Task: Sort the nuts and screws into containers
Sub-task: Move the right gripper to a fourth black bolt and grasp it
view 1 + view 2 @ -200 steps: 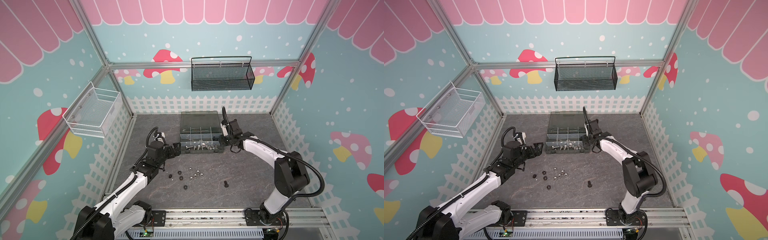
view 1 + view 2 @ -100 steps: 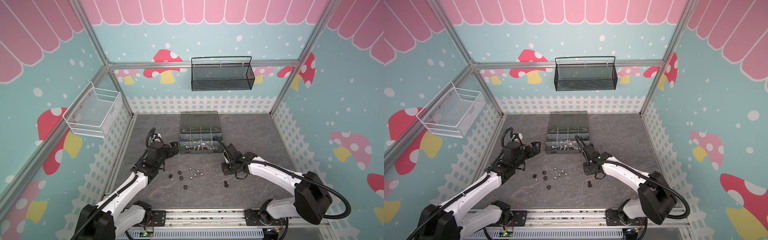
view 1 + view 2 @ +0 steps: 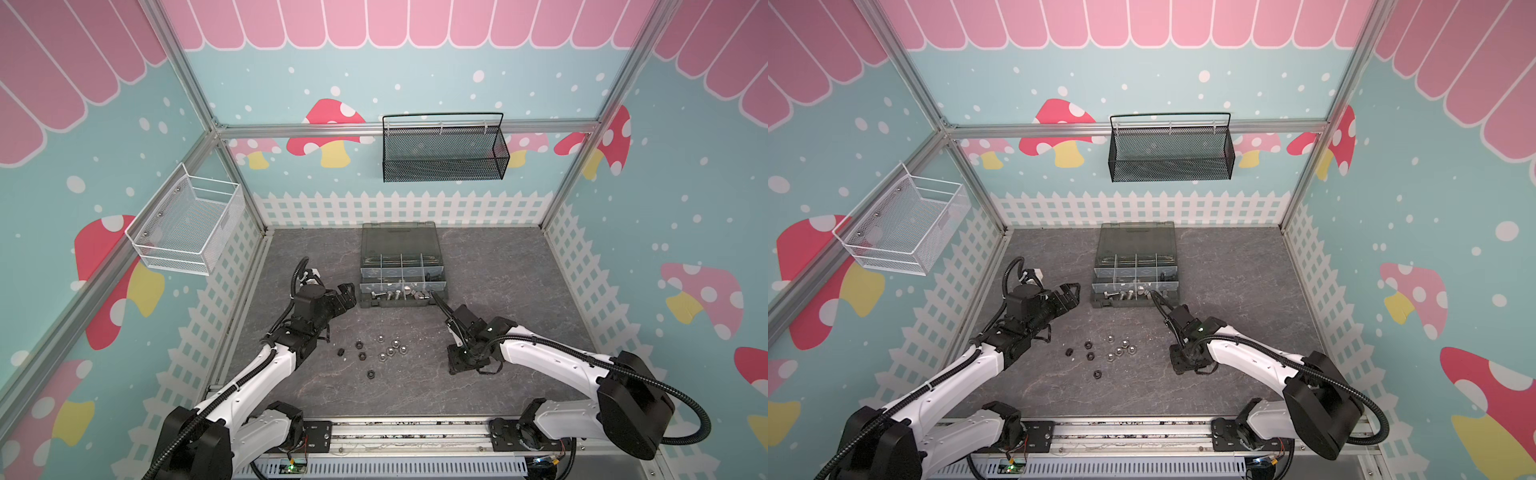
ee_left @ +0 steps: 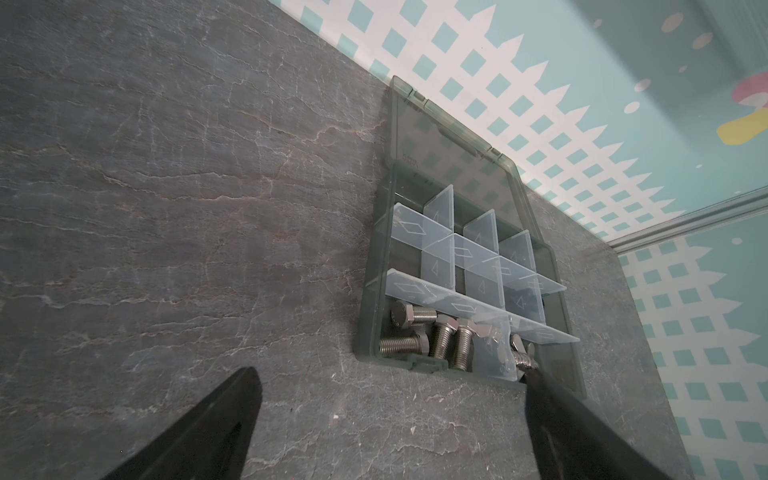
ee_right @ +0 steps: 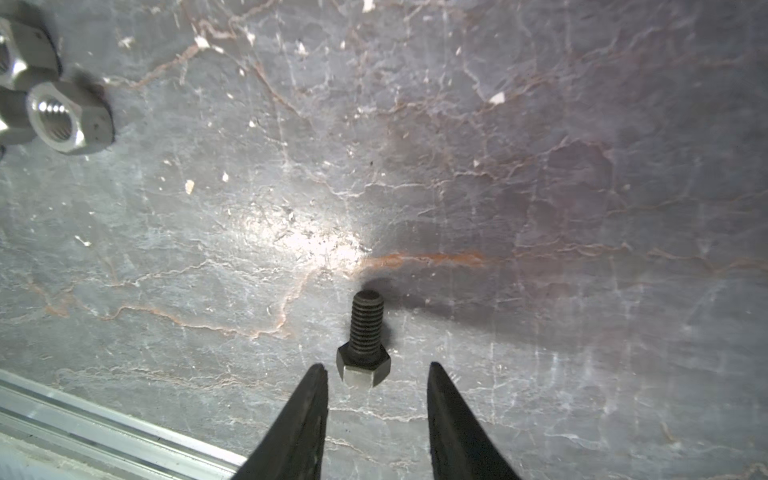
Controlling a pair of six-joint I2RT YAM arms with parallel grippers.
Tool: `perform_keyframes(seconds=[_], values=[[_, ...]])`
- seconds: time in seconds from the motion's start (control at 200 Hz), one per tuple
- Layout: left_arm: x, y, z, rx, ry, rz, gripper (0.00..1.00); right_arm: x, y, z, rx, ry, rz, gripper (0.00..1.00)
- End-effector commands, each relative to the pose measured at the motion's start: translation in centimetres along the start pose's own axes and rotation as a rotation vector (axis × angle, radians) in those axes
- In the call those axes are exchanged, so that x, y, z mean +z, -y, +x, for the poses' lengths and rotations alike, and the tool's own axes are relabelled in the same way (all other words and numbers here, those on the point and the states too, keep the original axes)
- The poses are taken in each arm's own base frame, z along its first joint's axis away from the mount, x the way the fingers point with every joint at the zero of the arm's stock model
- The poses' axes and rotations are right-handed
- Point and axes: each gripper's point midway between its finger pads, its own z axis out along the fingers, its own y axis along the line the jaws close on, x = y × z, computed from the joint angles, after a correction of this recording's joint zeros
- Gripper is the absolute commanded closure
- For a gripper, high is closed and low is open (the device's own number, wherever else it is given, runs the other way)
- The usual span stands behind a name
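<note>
The dark grey organiser case [image 3: 399, 306] stands open near the back of the surface [image 3: 498, 266], with its smoky lid [image 3: 399, 241] behind it. Silver hex screws [image 4: 419, 332] lie jumbled in a front corner compartment [image 4: 384, 316], and a silver wing nut [image 4: 521, 355] sits in the next one. Loose silver nuts [image 3: 390, 352] and black nuts [image 3: 361, 356] lie scattered in front of the case. A black screw [image 5: 365, 340] rests apart from them.

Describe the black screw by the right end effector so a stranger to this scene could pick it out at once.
From the organiser case at the back of the grey table, come forward to the right end effector, right of the loose nuts. The black screw lies flat between its open fingertips, hex head nearest them. Unlike the ring-shaped nuts nearby, it has a threaded shank.
</note>
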Motion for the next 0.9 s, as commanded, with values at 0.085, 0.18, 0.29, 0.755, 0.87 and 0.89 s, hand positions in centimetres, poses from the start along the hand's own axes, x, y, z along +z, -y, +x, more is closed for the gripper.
perform_keyframes(seconds=[0.085, 0.18, 0.29, 0.755, 0.87, 0.89], values=[[0.4, -0.4, 0.4, -0.037, -0.010, 0.010, 0.00, 1.3, -0.4, 1.1, -0.008, -0.055, 0.002, 0.60], [0.4, -0.4, 0.4, -0.039, -0.011, 0.012, 0.00, 1.6, -0.7, 1.1, -0.016, -0.059, -0.006, 0.62], [0.4, -0.6, 0.5, -0.045, -0.013, 0.011, 0.00, 2.1, -0.7, 1.4, -0.023, -0.070, -0.004, 0.64], [0.6, -1.0, 0.5, -0.065, -0.015, 0.010, 0.00, 3.4, -0.1, 2.3, -0.039, -0.112, 0.034, 0.75], [0.6, -1.1, 0.6, -0.068, -0.017, 0.010, 0.00, 3.5, 0.0, 2.0, -0.046, -0.103, 0.049, 0.85], [0.6, -1.1, 0.7, -0.069, -0.020, 0.010, 0.00, 3.5, 0.0, 1.9, -0.046, -0.101, 0.051, 0.87]])
